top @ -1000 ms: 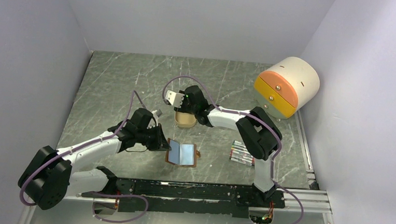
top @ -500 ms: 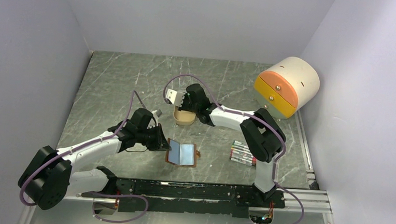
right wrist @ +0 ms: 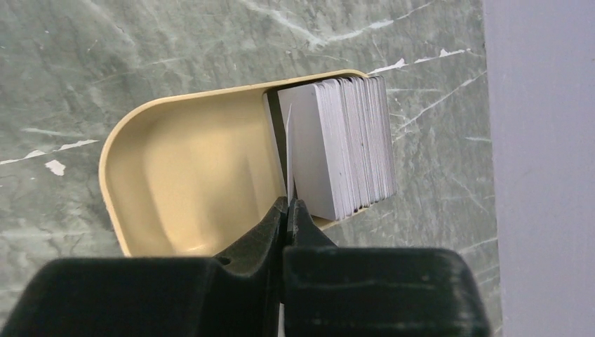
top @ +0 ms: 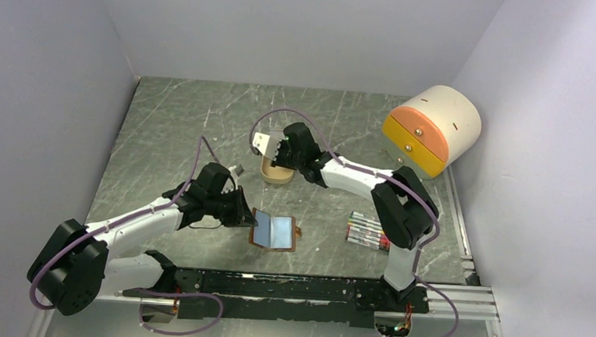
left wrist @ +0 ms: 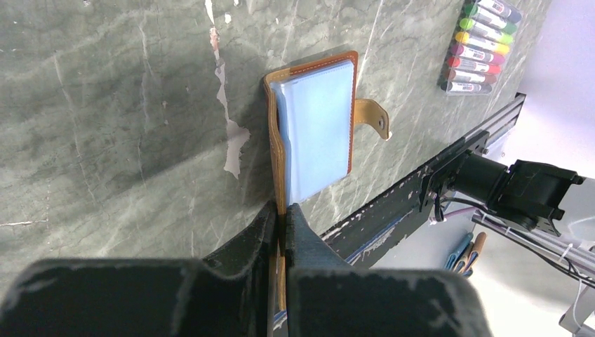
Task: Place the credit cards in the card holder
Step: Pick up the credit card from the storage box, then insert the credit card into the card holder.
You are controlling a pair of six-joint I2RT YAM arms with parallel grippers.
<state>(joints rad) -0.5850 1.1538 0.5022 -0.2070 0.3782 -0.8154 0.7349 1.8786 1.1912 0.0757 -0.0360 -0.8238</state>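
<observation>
**Top view.** Lying open, its left cover held up at a slant, toward the near middle of the scratched grey-green stone-look table (top: 164, 129): the brown leather fold-over card holder (top: 274, 230). Long axis left to right, fold line near to far, pale-blue sleeves facing up. Clamped on its left edge: the left gripper (top: 241, 214). Farther back, poised over a small beige rounded plastic tray (top: 277, 175): the right gripper (top: 278, 158), hiding whatever stands inside. To the right of the card holder, a row of thin coloured pens (top: 365, 230). At far right, a cream drum-shaped drawer unit (top: 434, 126) with orange and yellow fronts.

**Left wrist view.** Clenched tight on the brown cover edge of the card holder (left wrist: 316, 133), no gap between the fingers. Snap tab sticking out on the side toward the pens (left wrist: 484, 45). Likely supple, light and prone to sliding on the smooth top, so best pinned by that cover rim, as here.

**Right wrist view.** Standing on edge, packed face to face at one end of the tray (right wrist: 175, 168): the thin grey-white plastic credit cards (right wrist: 351, 140), long edges pointing straight away from the fingers. Pinched shut on the near edge of one single card, set slightly apart on the stack's open side. Probably light, stiff yet springy, and slick. Wise to grip a short edge squarely, lest the card pivot or slip.
</observation>
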